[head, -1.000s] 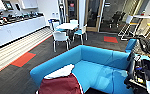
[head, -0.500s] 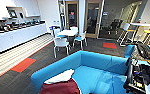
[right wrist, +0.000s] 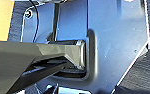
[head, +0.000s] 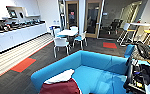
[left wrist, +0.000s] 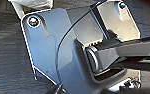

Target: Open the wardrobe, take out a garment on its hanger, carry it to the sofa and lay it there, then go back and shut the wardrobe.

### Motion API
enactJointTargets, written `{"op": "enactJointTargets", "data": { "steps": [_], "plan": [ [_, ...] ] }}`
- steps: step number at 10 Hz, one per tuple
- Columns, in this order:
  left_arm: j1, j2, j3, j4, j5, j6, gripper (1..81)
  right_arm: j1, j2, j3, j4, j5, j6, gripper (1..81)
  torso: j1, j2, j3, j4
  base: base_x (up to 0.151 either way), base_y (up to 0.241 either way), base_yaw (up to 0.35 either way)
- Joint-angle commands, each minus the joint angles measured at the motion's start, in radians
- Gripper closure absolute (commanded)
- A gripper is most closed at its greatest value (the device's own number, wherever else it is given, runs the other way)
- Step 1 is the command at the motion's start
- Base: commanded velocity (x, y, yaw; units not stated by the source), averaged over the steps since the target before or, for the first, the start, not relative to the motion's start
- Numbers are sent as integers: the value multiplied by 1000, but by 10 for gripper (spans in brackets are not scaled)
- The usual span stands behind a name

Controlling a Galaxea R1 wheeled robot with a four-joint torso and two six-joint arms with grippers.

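My hands: honestly can't tell if either is spread or pinching anything, both wrist views are mostly my own dark plate and bar over grey carpet. From the head view, far left is a long white kitchen tabletop [head: 18,33] with blurry dark appliances on it, then striped flooring and an orange carpet patch [head: 23,64]. Down at the bottom edge the maroon garment [head: 59,88] lies on the sofa [head: 96,67], cut off by the frame, its white sleeve bunched on top; can't make out the hanger. The sofa is bright blue, smooth upholstery, curved low back. Behind it stand white chairs [head: 61,43] round a small table, and right of that a cluttered dark rig [head: 141,75] blocks the sofa's end.
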Motion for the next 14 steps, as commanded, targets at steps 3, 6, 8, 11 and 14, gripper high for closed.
{"op": "enactJointTargets", "data": {
  "steps": [3, 6, 8, 11, 14],
  "plan": [
    [-25, -5, -12, -6, 38, -1, 10, 19, 14, 2, -11, -55, -4, 10, 1, 0, 0, 0, -76, 0, 0],
    [-25, -5, -12, -6, 38, -1, 10, 17, 12, 2, -11, -55, -4, 10, 1, -1, 1, 0, -76, 0, 0],
    [-23, -7, -12, -6, 38, -1, 10, 19, 14, 2, -11, -58, -4, 10, 1, 0, 1, 0, -76, 0, 0],
    [-22, -7, -12, -6, 38, -1, 10, 19, 14, 2, -11, -58, -4, 10, 1, -1, 1, 0, -76, 0, 0],
    [-22, -5, -12, -6, 40, -1, 10, 19, 14, 2, -11, -58, -4, 10, 1, -1, 1, 0, -72, 0, 0]
  ]
}}
